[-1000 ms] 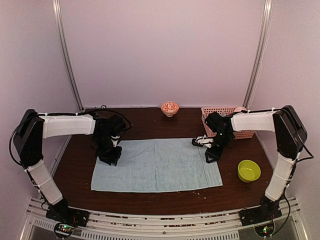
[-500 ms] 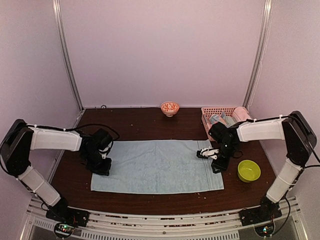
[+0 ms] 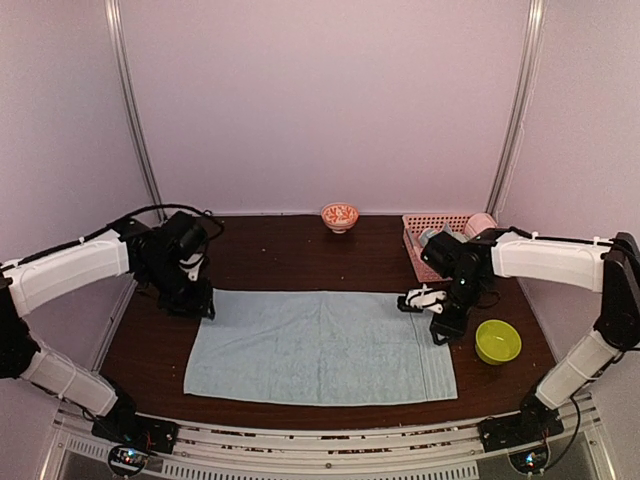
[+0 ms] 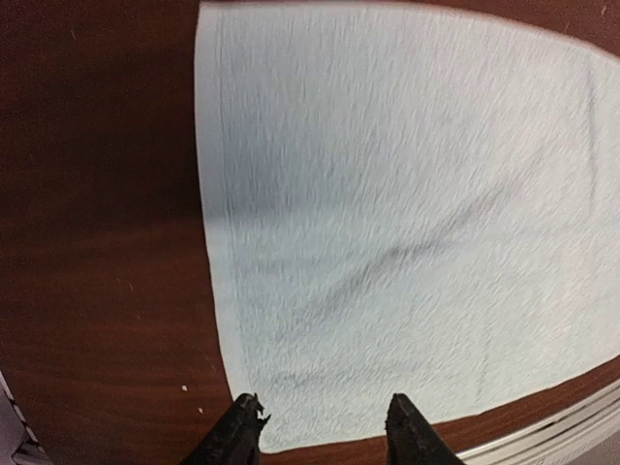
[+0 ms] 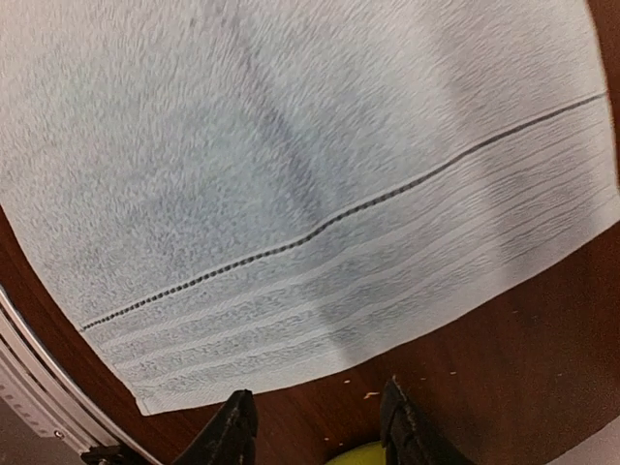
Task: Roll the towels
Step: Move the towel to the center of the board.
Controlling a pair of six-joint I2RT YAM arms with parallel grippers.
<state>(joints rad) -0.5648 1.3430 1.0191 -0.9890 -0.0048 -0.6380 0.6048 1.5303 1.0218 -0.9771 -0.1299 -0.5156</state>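
A plain light-blue towel (image 3: 320, 345) lies spread flat across the middle of the dark wooden table. My left gripper (image 3: 200, 304) hovers at its far-left corner. In the left wrist view the towel (image 4: 407, 213) fills most of the picture, and the left gripper (image 4: 320, 431) is open with nothing between its fingers. My right gripper (image 3: 441, 328) stands just off the towel's right edge. In the right wrist view the striped hem of the towel (image 5: 310, 174) is ahead of the right gripper (image 5: 315, 426), which is open over bare wood.
A pink lattice basket (image 3: 452, 262) with bluish cloth inside stands at the back right. A lime-green bowl (image 3: 497, 341) sits close to the right gripper, its rim showing as (image 5: 360, 455) in the right wrist view. A small orange bowl (image 3: 340, 216) is by the back wall.
Both grippers rose at the towel's sides and opened wider. The left one then went to the far-left corner. The towel now lies a little nearer and further right.
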